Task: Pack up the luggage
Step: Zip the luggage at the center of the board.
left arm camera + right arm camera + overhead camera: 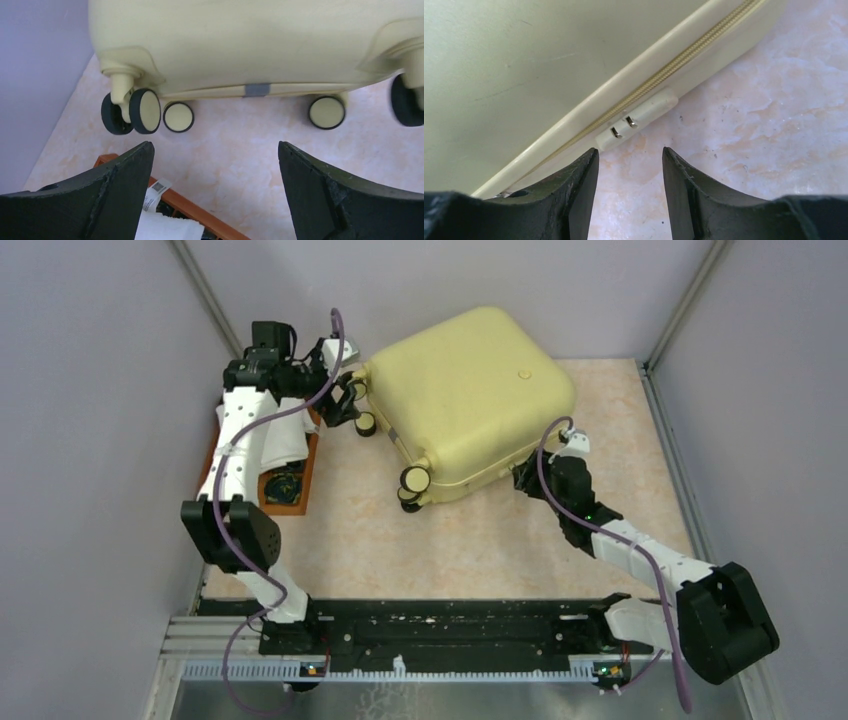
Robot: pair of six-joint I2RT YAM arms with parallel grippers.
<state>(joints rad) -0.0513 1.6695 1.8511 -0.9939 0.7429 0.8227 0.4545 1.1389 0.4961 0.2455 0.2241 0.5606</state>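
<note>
We see a booth with pale lilac walls and a marbled peach table (380,540). The luggage (470,400) lies flat and shut at the far middle of the table, its wheels (145,111) turned toward the left arm.

The left gripper (215,150) hangs just before the wheeled end, its jaws wide apart and holding nothing. The right gripper (630,152) is at the near right edge of the case, its jaws partly apart with only the table between them.

A white cloth (167,227) is in an orange tray (185,207) outside the case, so we judge that the packing is not finished. The next move probably calls for opening the zipper (664,70), which needs a fine pinch at the seam.

Only the right wrist view shows the zipper and its small lock block (636,122). Only the top view shows both arms and the whole lid.
</note>
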